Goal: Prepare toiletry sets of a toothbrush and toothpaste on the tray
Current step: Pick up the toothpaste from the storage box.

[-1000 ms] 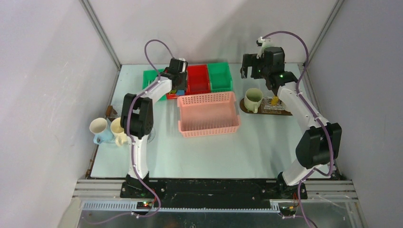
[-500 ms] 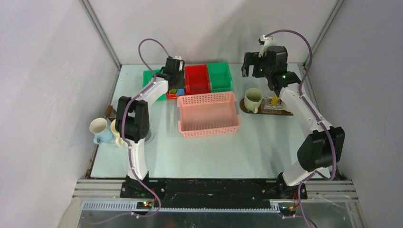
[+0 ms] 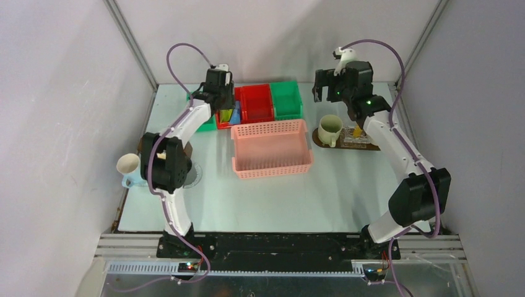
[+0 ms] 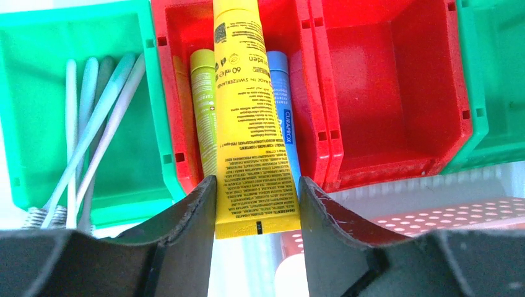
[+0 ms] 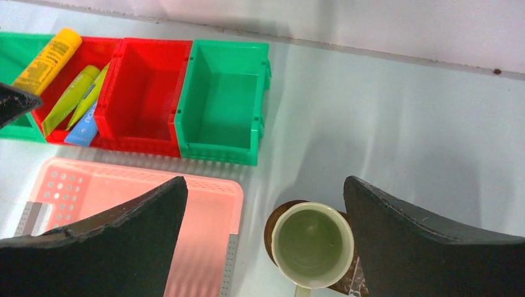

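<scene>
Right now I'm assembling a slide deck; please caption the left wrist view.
Left fingers pinch a yellow tube above a red bin, beside toothbrushes in a green bin.

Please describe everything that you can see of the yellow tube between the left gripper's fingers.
The yellow tube looks like plastic, with black print along its length and a flat crimped end. The left gripper clamps it near that end, one finger on each side. It points lengthwise over the red bin, above a green tube and a blue tube. Whether it touches them I cannot tell.
</scene>
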### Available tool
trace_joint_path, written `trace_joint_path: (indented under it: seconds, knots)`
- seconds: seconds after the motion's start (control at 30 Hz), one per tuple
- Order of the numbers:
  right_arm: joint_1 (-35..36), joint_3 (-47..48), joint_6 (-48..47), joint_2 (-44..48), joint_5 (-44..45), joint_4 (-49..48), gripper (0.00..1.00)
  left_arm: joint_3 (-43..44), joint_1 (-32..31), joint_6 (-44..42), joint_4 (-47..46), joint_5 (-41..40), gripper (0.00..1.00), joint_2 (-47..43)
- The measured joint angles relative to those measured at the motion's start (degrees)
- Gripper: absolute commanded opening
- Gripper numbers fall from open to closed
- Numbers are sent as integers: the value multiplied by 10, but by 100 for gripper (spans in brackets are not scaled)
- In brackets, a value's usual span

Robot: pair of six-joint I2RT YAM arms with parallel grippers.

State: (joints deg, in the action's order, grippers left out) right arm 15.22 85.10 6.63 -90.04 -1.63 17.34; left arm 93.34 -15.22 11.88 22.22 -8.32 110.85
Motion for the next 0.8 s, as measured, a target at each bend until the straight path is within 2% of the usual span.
trace_joint_path:
  seconds: [0.27, 0.43, 0.57, 0.8]
  knots:
    - [43, -25, -59, 9, -8, -32, 99, -18, 3, -15, 16, 13, 0, -39]
    - [71, -76, -129, 36, -41, -88, 99, -33, 4, -26, 27, 36, 0, -83]
    - [90, -119, -196, 56, -90, -152, 95, -46, 5, -34, 39, 60, 0, -124]
    - [96, -133, -272, 57, -225, -236, 87, -76, 5, -34, 56, 112, 0, -179]
